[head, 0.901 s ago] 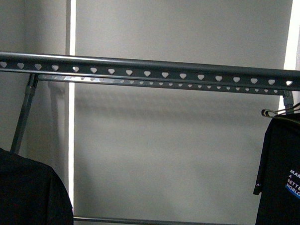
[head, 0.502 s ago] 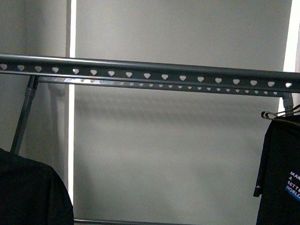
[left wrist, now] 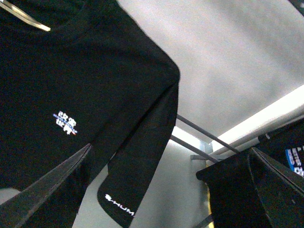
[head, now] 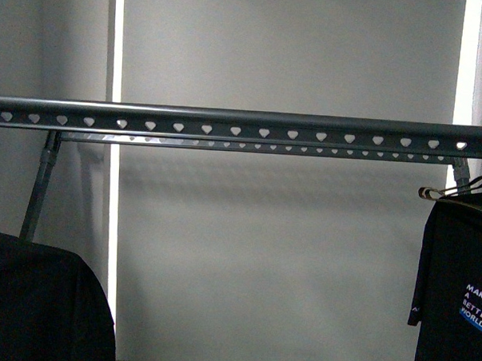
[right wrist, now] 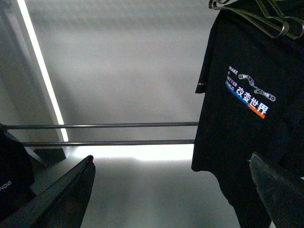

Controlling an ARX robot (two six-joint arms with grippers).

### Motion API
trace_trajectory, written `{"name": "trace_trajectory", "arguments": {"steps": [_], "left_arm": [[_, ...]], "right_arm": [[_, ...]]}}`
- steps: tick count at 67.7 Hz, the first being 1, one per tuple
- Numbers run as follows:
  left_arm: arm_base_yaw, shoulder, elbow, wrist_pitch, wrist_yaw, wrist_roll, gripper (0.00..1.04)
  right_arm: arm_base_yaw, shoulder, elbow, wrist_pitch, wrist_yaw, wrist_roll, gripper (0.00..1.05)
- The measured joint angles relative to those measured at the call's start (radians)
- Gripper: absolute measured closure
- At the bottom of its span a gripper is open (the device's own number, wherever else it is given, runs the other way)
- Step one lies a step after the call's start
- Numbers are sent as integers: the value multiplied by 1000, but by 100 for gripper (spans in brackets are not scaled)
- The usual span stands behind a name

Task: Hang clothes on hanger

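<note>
Facing the rail [head: 243,121] (heart-holed) | left jaws apart | right jaws apart

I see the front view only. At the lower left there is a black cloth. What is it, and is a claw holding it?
Observer: It is a black tee with small white Chinese characters printed on it.
Operator: What does it hang from?
Observer: A brass-coloured wire hanger shows at its collar.
Operator: Is it held?
Observer: No; the left claw and the right claw both stand open.
</note>
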Motion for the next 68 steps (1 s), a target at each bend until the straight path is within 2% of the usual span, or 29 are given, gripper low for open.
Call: {"name": "trace_trajectory", "arguments": {"steps": [10, 26, 30, 40, 58, 60, 68], "left_arm": [[-2, 212, 185, 27, -85, -92, 7], [-2, 431, 420, 18, -167, -103, 7], [-2, 484, 473, 22, -214, -98, 7], [-7, 575, 561, 64, -294, -40, 7], [0, 670, 635, 56, -353, -11, 7], [3, 678, 639, 52, -357, -7, 9], [12, 691, 647, 42, -369, -1, 32]], "right_arm": [[0, 0, 0, 0, 0, 0, 7], [0, 0, 0, 0, 0, 0, 7], [0, 0, 0, 0, 0, 0, 7], [0, 0, 0, 0, 0, 0, 7], [0, 0, 0, 0, 0, 0, 7], [0, 0, 0, 0, 0, 0, 7], [0, 0, 0, 0, 0, 0, 7]]}}
